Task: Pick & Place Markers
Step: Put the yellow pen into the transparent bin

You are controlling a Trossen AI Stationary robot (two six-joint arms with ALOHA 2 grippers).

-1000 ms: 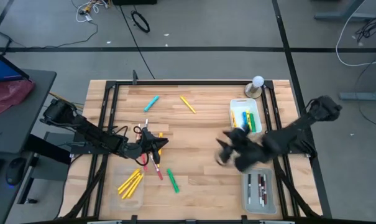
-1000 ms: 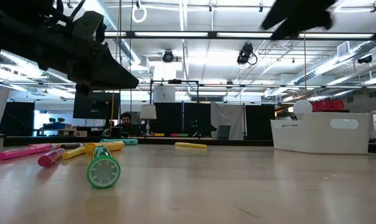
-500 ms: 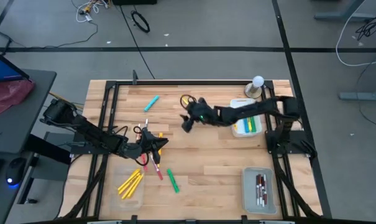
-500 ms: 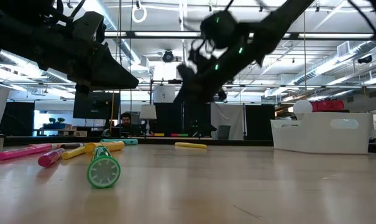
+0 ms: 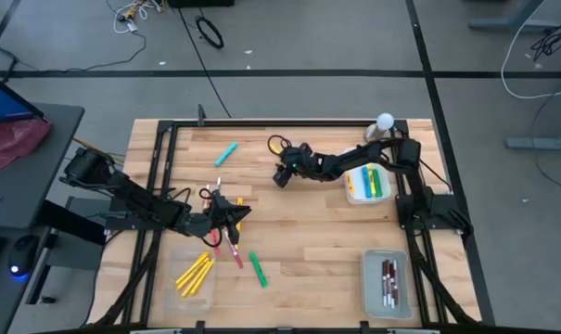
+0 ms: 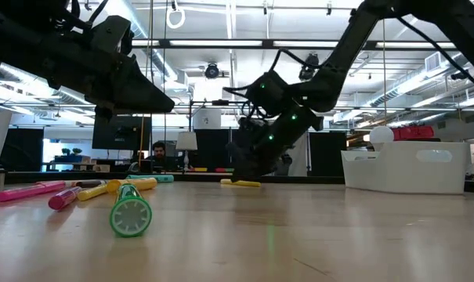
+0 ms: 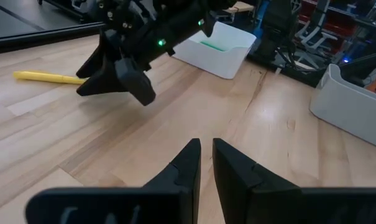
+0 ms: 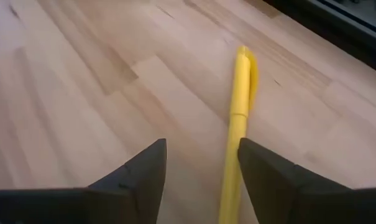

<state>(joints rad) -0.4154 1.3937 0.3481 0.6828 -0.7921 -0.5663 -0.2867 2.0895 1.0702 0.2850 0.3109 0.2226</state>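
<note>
Wooden table [image 5: 299, 241] | right end effector [image 8: 200, 174] open, straddling yellow marker [image 8: 237, 112]

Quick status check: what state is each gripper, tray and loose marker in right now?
Right gripper: open, low over the yellow marker, which lies flat between its fingers.
Left gripper: nearly shut, empty.
Far right tray: holds yellow and green markers.
Near right tray: holds white markers.
Near left tray: holds yellow markers.
Green marker: loose on the table.
Blue marker: loose on the table.

No readable text, label, brand or number anywhere — markers and trays included.
</note>
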